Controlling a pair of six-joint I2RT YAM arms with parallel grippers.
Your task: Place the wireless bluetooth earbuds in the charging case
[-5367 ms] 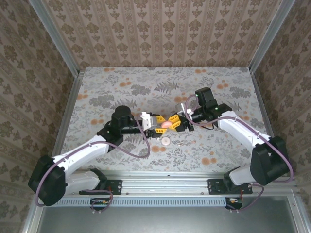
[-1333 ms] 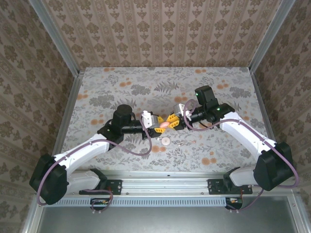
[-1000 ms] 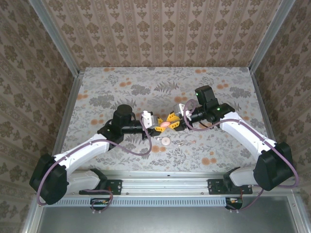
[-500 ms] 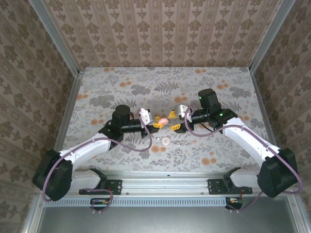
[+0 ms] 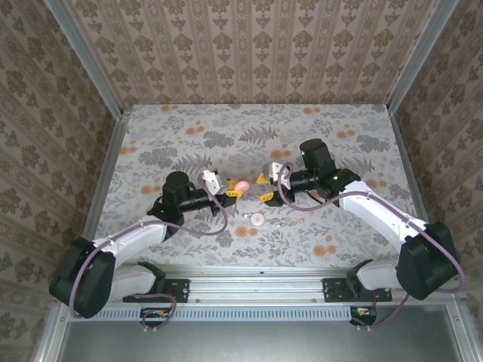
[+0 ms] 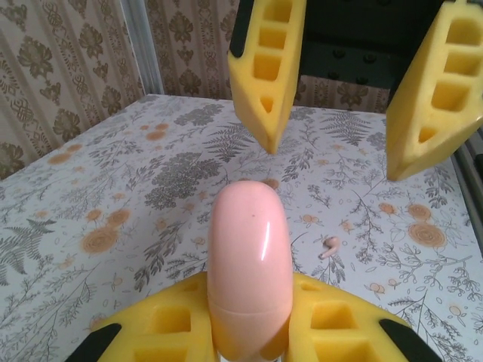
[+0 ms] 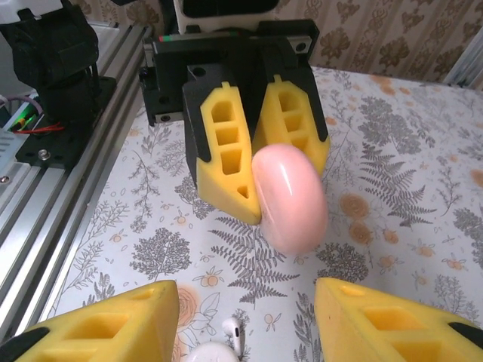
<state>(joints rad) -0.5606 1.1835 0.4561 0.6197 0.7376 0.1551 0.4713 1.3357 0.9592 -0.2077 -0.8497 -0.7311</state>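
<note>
Left gripper point(image 5: 232, 188) alone clamped the charging case point(image 5: 241, 185), lifted clear of the table point(image 5: 166, 136). Right gripper point(image 5: 263, 188) had released it and stood with jaws parted just beside. Likely freed for an earbud point(image 6: 329, 246) lying below.

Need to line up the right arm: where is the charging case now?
The charging case is clamped in the left gripper, held above the table just left of centre in the top view, facing the open right gripper.

left gripper point(image 5: 233, 188) clamped, right gripper point(image 5: 263, 188) parted
</note>
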